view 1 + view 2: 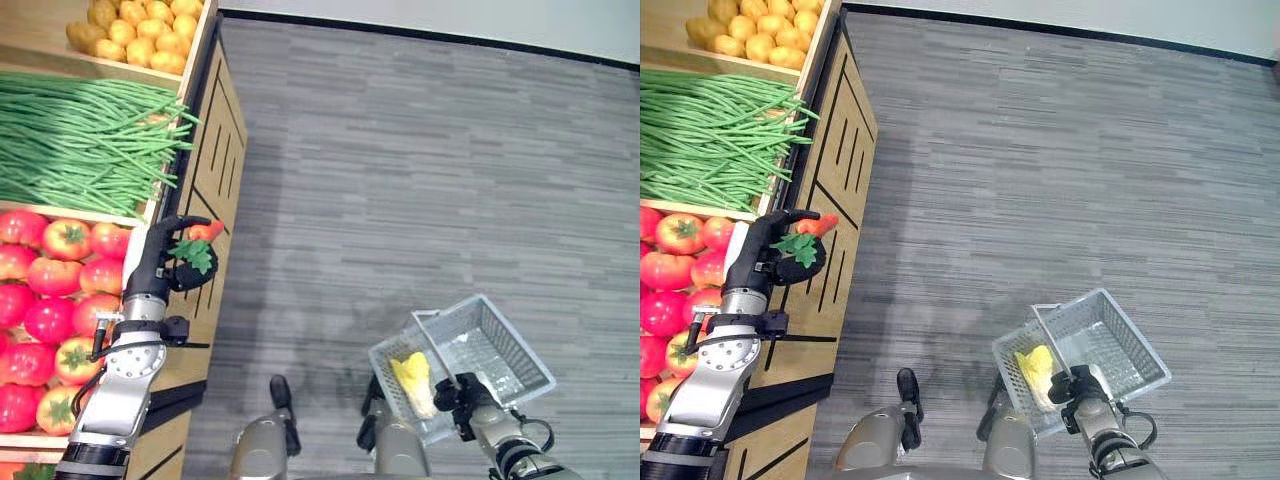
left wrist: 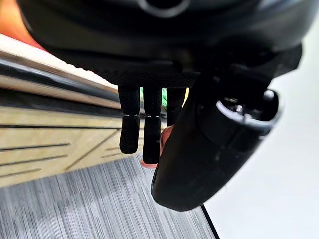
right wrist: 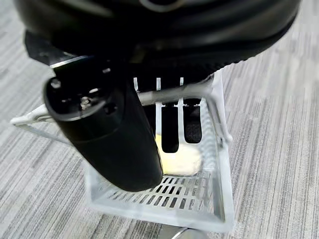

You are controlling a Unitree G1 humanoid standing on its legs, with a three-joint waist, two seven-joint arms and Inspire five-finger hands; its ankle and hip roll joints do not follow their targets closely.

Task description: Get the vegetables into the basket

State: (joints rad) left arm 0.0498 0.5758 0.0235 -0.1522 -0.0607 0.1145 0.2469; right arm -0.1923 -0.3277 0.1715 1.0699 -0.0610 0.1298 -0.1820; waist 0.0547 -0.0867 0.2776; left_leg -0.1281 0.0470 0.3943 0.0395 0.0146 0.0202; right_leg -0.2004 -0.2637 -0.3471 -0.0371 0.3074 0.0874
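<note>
A shop's produce section: a wooden display stand holds separate bins of tomatoes, long green beans and potatoes, beside a grey floor with a shopping basket.

Orange carrot with green leaves, yellow leafy vegetable, grey basket.

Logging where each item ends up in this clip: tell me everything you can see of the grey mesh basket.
The grey slatted plastic basket is rectangular with perforated walls and floor and a thin pale swing handle. It hangs tilted above the grey striped floor, at the robot's lower right, carried by the right hand, whose fingers curl around the handle. Inside, at the end nearer the robot, lies a yellow vegetable, its kind unclear. The rest of the basket's floor looks bare.
</note>
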